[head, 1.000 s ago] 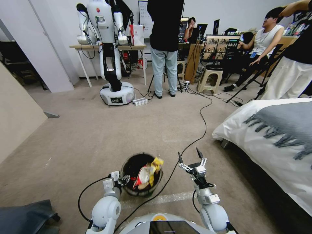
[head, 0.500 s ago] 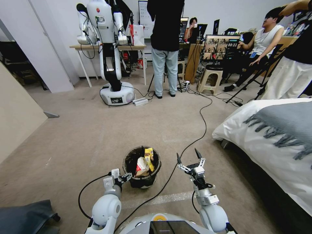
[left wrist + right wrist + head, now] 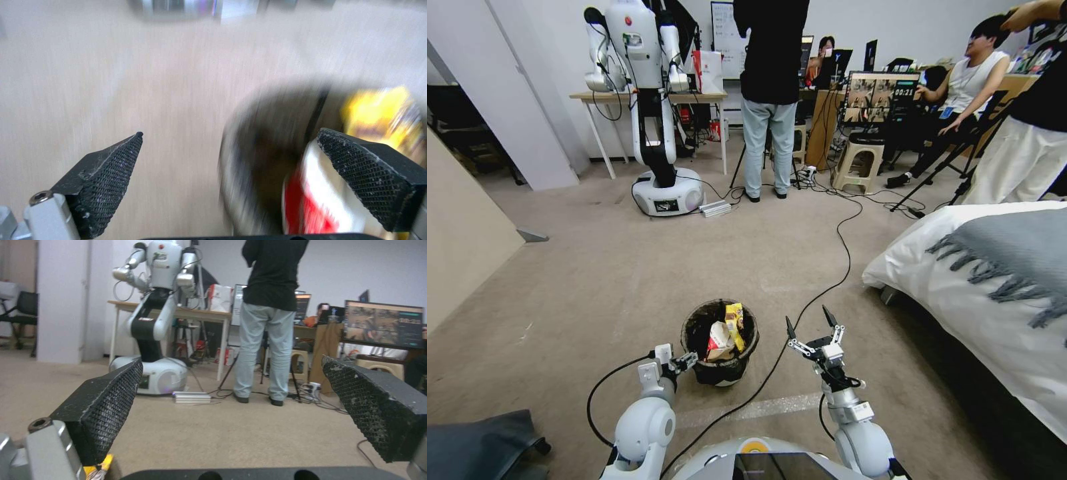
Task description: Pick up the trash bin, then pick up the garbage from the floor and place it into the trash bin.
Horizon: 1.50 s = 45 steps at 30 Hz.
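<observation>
Left gripper [image 3: 686, 363]: fingers spread apart, grasping nothing; just beside the bin wall, at about 8 o'clock from the bin centre in the head view.
Right gripper [image 3: 812, 331]: fingers spread wide, empty, pointing toward 12 o'clock; apart from the bin, at about 3 o'clock from it.
Trash bin [image 3: 744, 356]: upright on the carpet, between the two grippers, at 12 o'clock from the robot's chest; nearer the left gripper than the right.
Garbage [image 3: 720, 337]: red-and-white packet and yellow wrapper inside the bin, standing on end, long axis roughly 6 to 12.
Cable [image 3: 827, 283]: running past the bin at its 3 o'clock side, toward 1 o'clock.
Relation for regrasp: rim lies toward 2 o'clock from the left gripper; judged the nearer arm.
</observation>
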Tool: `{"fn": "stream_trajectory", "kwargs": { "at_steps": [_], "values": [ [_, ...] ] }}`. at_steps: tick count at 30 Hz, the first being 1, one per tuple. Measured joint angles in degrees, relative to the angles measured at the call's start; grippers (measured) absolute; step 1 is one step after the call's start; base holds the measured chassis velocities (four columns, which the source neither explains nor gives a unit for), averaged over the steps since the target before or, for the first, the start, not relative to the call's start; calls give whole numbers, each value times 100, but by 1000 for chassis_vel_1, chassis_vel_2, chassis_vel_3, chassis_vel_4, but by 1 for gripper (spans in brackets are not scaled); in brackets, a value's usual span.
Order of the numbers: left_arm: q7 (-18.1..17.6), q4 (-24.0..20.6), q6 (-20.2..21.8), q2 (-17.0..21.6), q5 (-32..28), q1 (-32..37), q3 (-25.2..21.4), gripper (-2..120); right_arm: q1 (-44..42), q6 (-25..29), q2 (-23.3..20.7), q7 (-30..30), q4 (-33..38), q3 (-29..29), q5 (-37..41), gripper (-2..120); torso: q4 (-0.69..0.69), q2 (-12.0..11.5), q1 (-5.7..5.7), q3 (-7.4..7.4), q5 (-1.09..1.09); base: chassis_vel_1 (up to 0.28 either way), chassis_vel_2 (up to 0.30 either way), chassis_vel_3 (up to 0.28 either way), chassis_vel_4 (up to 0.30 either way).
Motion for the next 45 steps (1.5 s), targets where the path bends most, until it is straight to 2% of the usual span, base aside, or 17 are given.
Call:
{"fn": "stream_trajectory", "kwargs": {
  "at_steps": [1, 4, 5, 6, 8, 9, 13, 16, 45],
  "values": [
    [0, 0, 0, 0, 0, 0, 0, 100, 0, 0, 0, 0, 0, 0, 0, 100, 0, 0, 0, 0, 0, 0, 0, 0, 0],
    [222, -171, -941, 18, 957, 118, 139, 100, -8, -64, 42, 119, 88, -6, -56, 100, 0, 0, 0, 0, 0, 0, 0, 0, 0],
    [245, -196, -1085, 24, 1084, 136, 164, 100, -13, -75, 55, 137, 105, -5, -81, 100, 0, 0, 0, 0, 0, 0, 0, 0, 0],
    [245, -196, -1085, 24, 1084, 136, 164, 100, -13, -75, 55, 137, 105, -5, -81, 100, 0, 0, 0, 0, 0, 0, 0, 0, 0],
    [274, -263, -1484, 42, 1318, 201, 266, 100, -26, -101, 92, 184, 146, -8, -152, 100, -1, 0, 0, 0, 0, 0, 0, 0, 0],
    [274, -263, -1484, 42, 1318, 201, 266, 100, -26, -101, 92, 184, 146, -8, -152, 100, -1, 0, 0, 0, 0, 0, 0, 0, 0],
    [282, -212, -2203, 61, 1684, 313, 347, 100, -59, -161, 162, 234, 254, -28, -232, 100, -1, 0, 0, 0, 0, 0, 0, 0, 0],
    [283, -141, -2442, 66, 1848, 375, 348, 100, -70, -177, 199, 236, 294, -37, -323, 100, 0, 0, 0, 0, 0, 0, 0, 0, 0],
    [236, -28, -2505, 44, 1866, 397, 344, 100, -88, -245, 260, 291, 304, -18, -470, 100, -1, 1, 0, 0, 0, 0, 0, 0, 0]
  ]
}}
